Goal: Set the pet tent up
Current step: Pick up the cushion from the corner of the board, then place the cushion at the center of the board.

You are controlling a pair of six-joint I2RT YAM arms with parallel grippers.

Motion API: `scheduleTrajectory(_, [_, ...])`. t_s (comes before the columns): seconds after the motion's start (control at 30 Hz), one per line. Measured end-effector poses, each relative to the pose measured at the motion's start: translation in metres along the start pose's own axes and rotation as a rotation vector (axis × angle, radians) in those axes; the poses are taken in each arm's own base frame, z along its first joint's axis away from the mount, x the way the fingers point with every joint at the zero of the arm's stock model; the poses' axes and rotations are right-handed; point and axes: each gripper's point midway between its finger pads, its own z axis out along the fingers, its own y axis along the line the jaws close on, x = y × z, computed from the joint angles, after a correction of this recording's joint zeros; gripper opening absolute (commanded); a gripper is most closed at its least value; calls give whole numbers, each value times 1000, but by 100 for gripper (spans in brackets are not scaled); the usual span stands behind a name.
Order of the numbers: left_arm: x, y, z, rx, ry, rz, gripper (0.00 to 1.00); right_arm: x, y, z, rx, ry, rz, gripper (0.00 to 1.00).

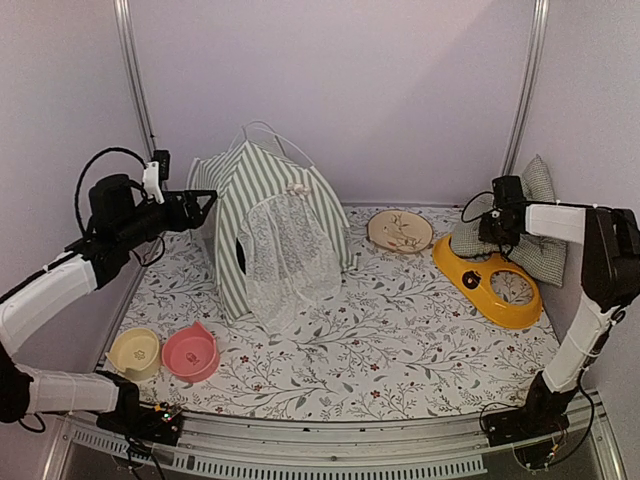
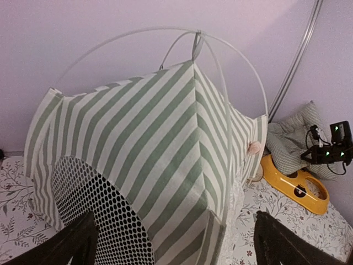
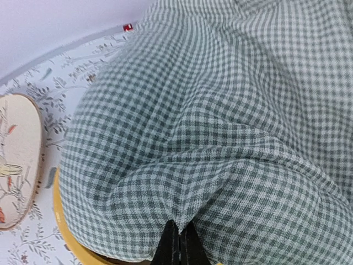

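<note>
Standing upright near the table's (image 1: 400, 345) back-left corner, tent (image 1: 270, 210), with left gripper (image 1: 208, 200) spread wide beside its striped side and right gripper (image 3: 179, 240) pinched shut on cushion (image 3: 220, 110) fabric at right edge.

Left wrist view: tent (image 2: 165, 143) base and lower part of mesh window (image 2: 94, 215) cut off at bottom edge. Right wrist view: cushion (image 3: 220, 110) overruns top and right edges — yellow feeder (image 3: 63, 226) mostly hidden beneath; plate (image 3: 16, 160) cropped at left.
</note>
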Motion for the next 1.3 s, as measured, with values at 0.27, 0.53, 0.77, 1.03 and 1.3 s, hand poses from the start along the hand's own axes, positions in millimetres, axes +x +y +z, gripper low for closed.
scheduleTrajectory(0.27, [-54, -22, -48, -8, -146, 14, 99, -88, 32, -109, -127, -253, 2, 0])
scheduleTrajectory(0.53, [-59, -104, -57, 250, -132, 16, 99, -54, 154, -242, -425, -348, -150, 0])
scheduleTrajectory(0.77, [3, -135, -32, 336, 41, -19, 99, 162, 221, -284, -644, -31, -361, 58])
scheduleTrajectory(1.03, [98, -154, -3, 343, 277, -67, 99, 151, 171, -236, -505, 40, -215, 99])
scheduleTrajectory(1.3, [191, -185, 35, 291, 486, -72, 99, 80, 99, -146, -392, 16, 33, 99])
